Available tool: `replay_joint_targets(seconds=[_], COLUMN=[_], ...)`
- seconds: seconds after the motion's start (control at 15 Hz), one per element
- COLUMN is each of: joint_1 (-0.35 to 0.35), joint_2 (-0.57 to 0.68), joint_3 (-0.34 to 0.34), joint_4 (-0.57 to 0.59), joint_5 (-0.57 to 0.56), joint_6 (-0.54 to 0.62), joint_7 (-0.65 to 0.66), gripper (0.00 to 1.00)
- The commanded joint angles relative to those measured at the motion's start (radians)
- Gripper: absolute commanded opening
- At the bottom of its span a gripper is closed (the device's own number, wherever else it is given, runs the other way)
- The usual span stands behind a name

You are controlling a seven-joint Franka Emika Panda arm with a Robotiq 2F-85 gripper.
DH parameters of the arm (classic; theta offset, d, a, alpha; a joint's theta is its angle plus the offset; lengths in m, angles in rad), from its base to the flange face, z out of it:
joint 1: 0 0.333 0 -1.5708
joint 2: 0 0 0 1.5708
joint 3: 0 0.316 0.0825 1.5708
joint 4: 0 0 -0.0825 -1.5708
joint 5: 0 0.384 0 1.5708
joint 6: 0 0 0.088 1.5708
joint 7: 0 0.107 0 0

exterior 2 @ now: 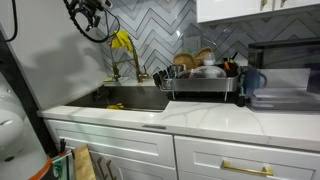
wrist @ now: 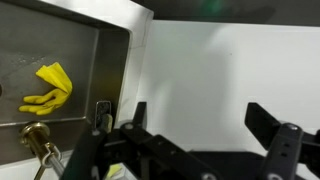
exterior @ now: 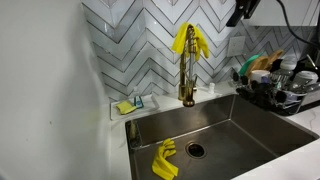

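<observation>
High beside the sink (wrist: pixel 100 60), the gripper (wrist: pixel 197 115) stands spread and empty; approach the glove (wrist: pixel 50 87) at nine o'clock, clearing the faucet (wrist: pixel 37 143).

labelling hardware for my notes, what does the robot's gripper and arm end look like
The gripper is matte black: two flat, blocky fingers on bar linkages with round pivot pins. In an exterior view the wrist end is dark too, with thin black cables looping off it. No markings or labels are readable.
</observation>
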Motion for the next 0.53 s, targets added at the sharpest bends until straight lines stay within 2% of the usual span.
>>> replay_joint_targets(seconds=[0.0,0.27,0.4,0.47], joint_1=[0.067,0.137,0.156,0.146], joint_2=[0.037,0.092,0.109,0.087], joint_3=[0.061,0.126,0.141,0.127], joint_4=[0.003,0.046,0.059,0.03], joint_5=[-0.1,-0.212,-0.284,-0.219], joint_6=[-0.051,-0.103,-0.081,-0.074], joint_7=[-0.036,-0.084,-0.179,-0.108], gripper=[1.0,1.0,1.0,1.0])
